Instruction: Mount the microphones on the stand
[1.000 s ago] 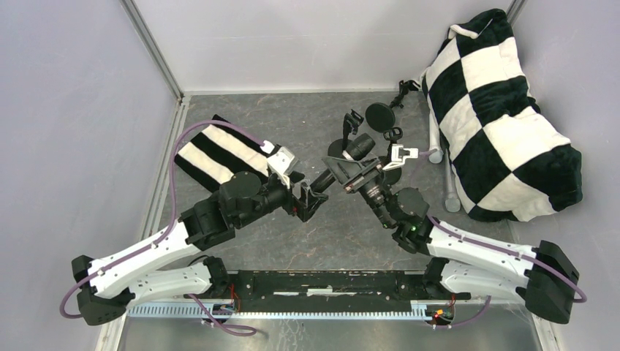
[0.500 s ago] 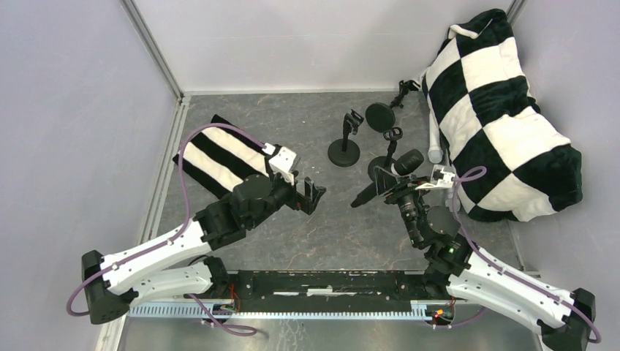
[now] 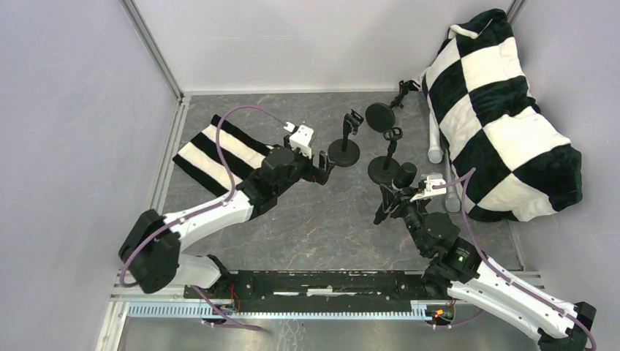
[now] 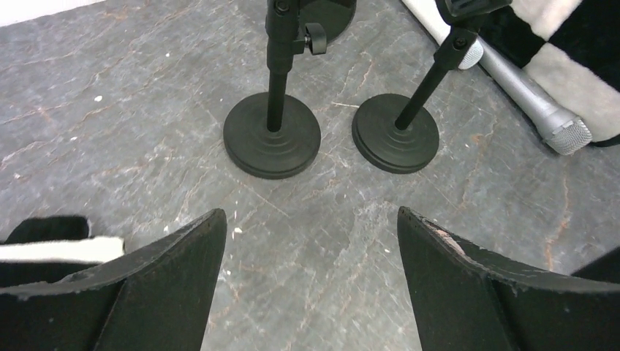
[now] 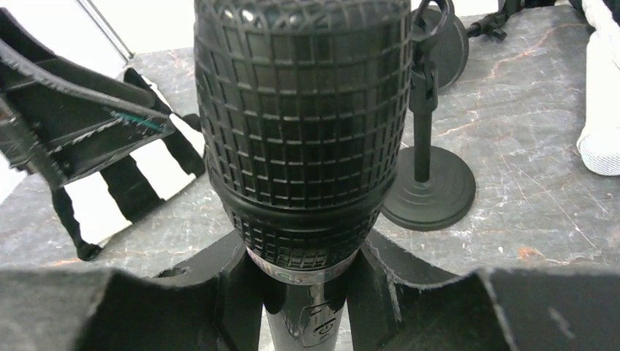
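Observation:
My right gripper [image 3: 395, 196] [image 5: 303, 256] is shut on the black microphone [image 3: 402, 177] [image 5: 303, 110] just below its mesh head, which points up and away. Two upright stands with round black bases [image 3: 343, 152] [image 3: 382, 170] [image 4: 272, 135] [image 4: 395, 133] stand behind it, their clips empty. My left gripper [image 3: 322, 167] [image 4: 311, 216] is open and holds nothing, well above the floor just left of the nearer base. By the cushion lie a white microphone [image 3: 434, 146] [image 5: 599, 146] and a silver-grey one [image 3: 449, 186] [image 4: 537, 106].
A large black-and-white checked cushion [image 3: 504, 110] fills the back right. A striped cloth [image 3: 212, 150] lies at the left, under the left arm. A third stand [image 3: 380, 117] lies tipped over at the back. Grey walls close in both sides.
The left gripper has left the black microphone's tail and reached forward and right to the stand bases. The right gripper has carried the microphone right and nearer, tipping it more upright.

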`<move>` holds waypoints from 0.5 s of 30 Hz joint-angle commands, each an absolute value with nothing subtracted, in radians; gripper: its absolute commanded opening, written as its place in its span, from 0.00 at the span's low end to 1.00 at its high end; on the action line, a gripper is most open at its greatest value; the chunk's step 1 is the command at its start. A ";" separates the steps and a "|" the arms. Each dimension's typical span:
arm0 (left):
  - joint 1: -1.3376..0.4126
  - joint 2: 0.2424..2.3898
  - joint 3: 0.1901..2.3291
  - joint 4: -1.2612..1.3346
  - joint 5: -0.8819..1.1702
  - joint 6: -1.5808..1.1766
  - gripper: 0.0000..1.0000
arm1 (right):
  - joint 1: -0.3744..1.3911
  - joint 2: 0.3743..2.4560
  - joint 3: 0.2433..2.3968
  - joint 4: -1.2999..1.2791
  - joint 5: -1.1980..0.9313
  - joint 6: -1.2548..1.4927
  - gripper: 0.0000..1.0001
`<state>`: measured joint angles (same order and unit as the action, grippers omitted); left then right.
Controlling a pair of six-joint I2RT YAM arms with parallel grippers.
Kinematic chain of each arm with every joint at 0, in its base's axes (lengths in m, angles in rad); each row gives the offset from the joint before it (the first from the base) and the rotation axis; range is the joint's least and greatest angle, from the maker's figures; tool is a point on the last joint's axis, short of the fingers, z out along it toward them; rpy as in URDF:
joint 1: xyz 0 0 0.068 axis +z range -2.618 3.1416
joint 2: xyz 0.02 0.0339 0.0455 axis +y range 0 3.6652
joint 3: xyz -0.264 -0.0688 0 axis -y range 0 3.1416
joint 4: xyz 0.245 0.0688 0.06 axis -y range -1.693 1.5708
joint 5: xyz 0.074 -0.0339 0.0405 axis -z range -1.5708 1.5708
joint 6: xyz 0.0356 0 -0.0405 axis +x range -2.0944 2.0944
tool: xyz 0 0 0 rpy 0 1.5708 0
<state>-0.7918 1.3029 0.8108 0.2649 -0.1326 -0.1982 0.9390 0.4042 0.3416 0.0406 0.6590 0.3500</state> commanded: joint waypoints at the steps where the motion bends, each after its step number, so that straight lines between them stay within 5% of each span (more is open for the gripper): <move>1: -0.760 1.404 0.839 0.551 -0.046 -0.089 0.91 | 0.934 0.366 0.315 0.036 0.658 0.315 0.00; 15: -0.705 1.809 0.880 1.156 0.052 0.083 0.89 | 0.934 0.361 0.297 0.086 0.561 0.190 0.00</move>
